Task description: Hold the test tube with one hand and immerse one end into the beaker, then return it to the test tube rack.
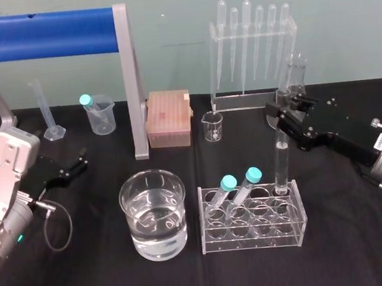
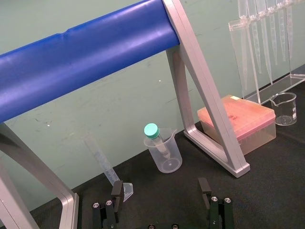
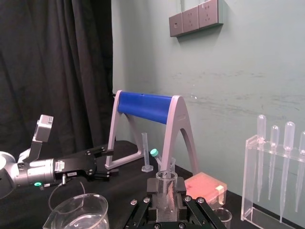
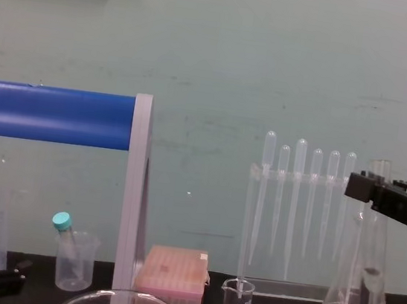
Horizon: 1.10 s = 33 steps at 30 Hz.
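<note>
Beaker [image 1: 153, 215], near centre, part-filled with clear liquid. Test tube [image 1: 280, 154] upright over rack [image 1: 254, 239], at far-right hole; top pinched by right gripper [image 1: 283, 108]; base indistinct. Left gripper [image 1: 78, 161] spread, idle at left.

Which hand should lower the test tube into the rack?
Right. The right hand is closed on the test tube held over the rack; the left hand sits open, away on the beaker's far side.
</note>
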Available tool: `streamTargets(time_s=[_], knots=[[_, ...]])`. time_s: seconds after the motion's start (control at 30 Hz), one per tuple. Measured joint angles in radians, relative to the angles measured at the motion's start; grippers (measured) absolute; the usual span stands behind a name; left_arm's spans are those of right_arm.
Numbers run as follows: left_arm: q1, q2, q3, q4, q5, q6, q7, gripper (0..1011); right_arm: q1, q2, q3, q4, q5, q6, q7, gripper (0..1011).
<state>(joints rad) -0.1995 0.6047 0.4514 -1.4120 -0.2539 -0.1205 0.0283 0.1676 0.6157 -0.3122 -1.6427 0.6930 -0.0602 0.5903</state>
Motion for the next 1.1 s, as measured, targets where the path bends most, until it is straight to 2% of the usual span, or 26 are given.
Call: streamTargets(time_s=[0.63,1.1], knots=[[0.000,0.000,0.000,0.000,0.000,0.000,0.000,1000,0.020,-0.013,-0.035,0.068,0.005,0.018,0.010,226],[0.000,0.000,0.000,0.000,0.000,0.000,0.000,1000,0.042,-0.022,-0.067,0.131,-0.016,0.035,0.017,226]])
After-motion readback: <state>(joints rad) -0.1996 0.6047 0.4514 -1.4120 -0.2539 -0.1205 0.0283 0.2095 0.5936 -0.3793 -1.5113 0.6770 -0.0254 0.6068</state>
